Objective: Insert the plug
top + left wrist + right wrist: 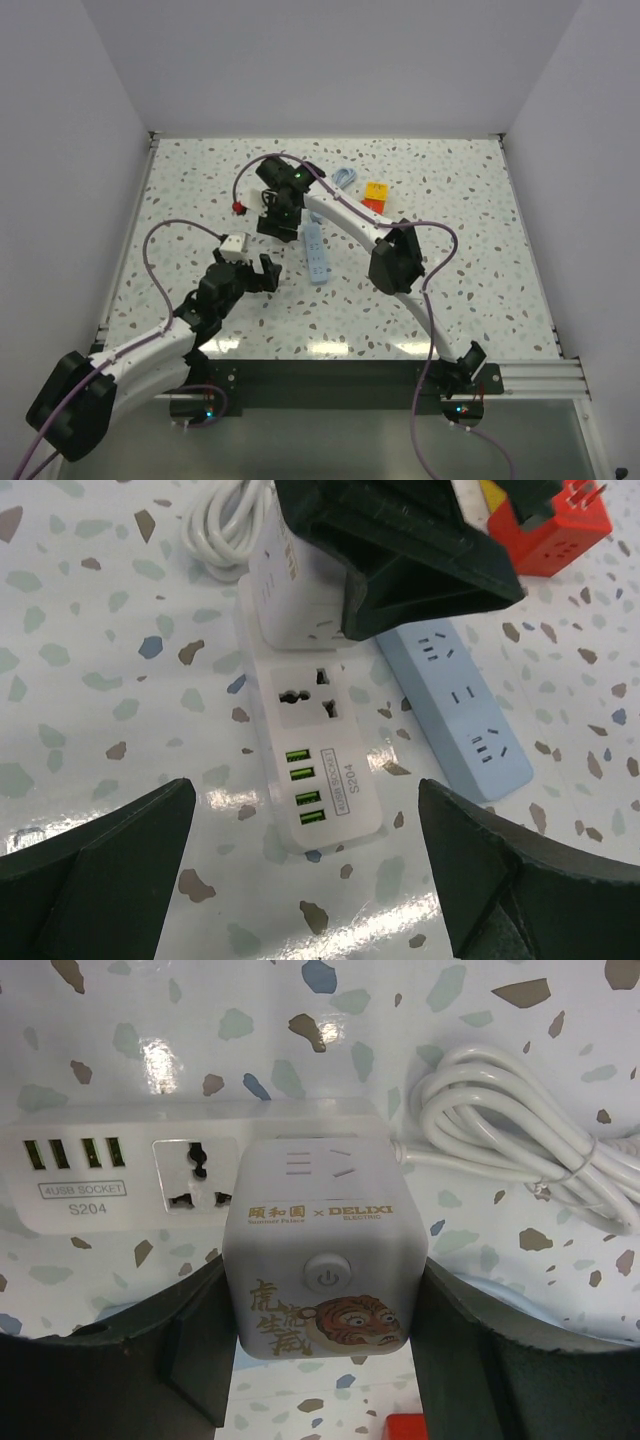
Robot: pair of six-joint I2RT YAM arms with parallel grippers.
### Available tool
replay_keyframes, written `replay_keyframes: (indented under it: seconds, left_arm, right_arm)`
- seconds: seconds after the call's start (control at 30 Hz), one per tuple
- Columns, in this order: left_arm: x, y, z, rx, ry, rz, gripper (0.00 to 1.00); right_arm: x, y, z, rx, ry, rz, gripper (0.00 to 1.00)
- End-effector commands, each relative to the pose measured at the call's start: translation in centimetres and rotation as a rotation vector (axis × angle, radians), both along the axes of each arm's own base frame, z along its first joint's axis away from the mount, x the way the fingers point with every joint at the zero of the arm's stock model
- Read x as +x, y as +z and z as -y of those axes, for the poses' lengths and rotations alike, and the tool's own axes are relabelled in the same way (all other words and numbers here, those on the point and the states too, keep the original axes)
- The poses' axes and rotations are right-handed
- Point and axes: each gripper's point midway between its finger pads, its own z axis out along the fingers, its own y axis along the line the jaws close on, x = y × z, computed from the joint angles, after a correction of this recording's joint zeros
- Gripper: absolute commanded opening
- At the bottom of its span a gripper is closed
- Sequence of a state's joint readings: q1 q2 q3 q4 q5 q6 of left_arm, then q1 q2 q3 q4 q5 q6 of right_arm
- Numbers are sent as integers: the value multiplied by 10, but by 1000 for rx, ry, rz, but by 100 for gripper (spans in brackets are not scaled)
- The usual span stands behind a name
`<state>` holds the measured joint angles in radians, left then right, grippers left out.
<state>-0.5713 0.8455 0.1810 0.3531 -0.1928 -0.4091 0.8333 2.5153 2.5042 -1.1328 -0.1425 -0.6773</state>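
A white power strip [312, 748] with green USB ports and a universal socket lies on the speckled table; it also shows in the right wrist view [120, 1175] and the top view [234, 243]. My right gripper [322, 1295] is shut on a white cube plug [320, 1250] with a tiger print. It holds the cube upright over the strip's far end; its prongs are hidden. The cube also shows in the left wrist view [290, 590]. My left gripper [305, 880] is open and empty, just short of the strip's USB end, not touching it.
A light blue power strip [465, 720] lies right of the white strip, close beside it. A red and yellow cube socket [375, 194] sits behind it. The strip's coiled white cable [520, 1130] lies past the cube. A small red plug [238, 208] at the left is on my right arm's cable.
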Motion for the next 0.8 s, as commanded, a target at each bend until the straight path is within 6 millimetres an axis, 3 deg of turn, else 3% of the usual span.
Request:
replay_keyframes:
  seconds: [0.0,0.3,0.57,0.7,0.77]
  left_arm:
    - [12,2,6,-16,7,15,98]
    - [31,-32,12,78,20,-70,97]
    - [40,-31,23,77,-14,-51,97]
    - [46,-46,27,125,-31,-96,86]
    - [46,-53,29,140,-40,-116,72]
  right_arm:
    - [-1,-26,-10,-11,47,-13,0]
    - [1,-14,-17,45,50,5,0]
    - [-3,-13,-15,57,35,-9,0]
    - [-7,-12,-16,74,27,-14,0]
    - [-6,-4,-16,100,11,-8,9]
